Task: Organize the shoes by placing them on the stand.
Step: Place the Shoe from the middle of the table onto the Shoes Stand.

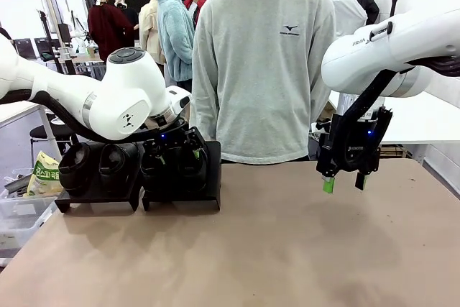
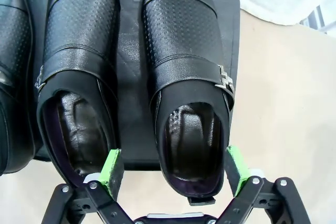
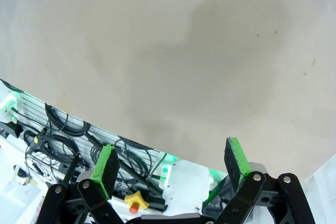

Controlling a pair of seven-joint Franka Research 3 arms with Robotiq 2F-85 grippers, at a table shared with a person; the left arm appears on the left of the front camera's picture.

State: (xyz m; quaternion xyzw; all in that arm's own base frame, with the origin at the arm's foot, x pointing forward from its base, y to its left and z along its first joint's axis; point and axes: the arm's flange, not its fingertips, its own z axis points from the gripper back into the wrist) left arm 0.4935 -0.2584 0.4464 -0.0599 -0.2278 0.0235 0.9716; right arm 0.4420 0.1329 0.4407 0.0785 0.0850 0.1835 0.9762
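Step in hand: we judge the task at or near its last placing; the left gripper (image 2: pixel 176 179) hangs with its jaws spread on either side of the heel of the rightmost shoe (image 2: pixel 186 77), its green pads (image 2: pixel 111 165) just beside the leather, not clamped on it.
Left gripper state: spread wide; we see nothing pinched between the pads.
Right gripper state: the right gripper (image 1: pixel 345 183) hangs spread and empty above the bare brown surface (image 1: pixel 302 249), well apart from the stands.
Position of the shoes: in the front view we see them as dark shapes resting on two black stands, the left stand (image 1: pixel 97 195) and the right stand (image 1: pixel 183 195), which sit side by side at the surface's left.
Wrist detail: the two buckled, perforated shoes lie parallel, toes pointing away from the left gripper, on the right stand's dark panel; the edge of a further shoe (image 2: pixel 13 77) shows at the picture's left.
Next move: we judge that the left arm need only lift clear without nudging the heel; no shoe lies loose on the surface that we can see.
Count, shoes: four as best we can tell, two per stand.
Count, stands: two.
Count, grippers: two.
Count, persons at the surface: one, a person in a grey sweatshirt (image 1: pixel 262 70) at the far side.
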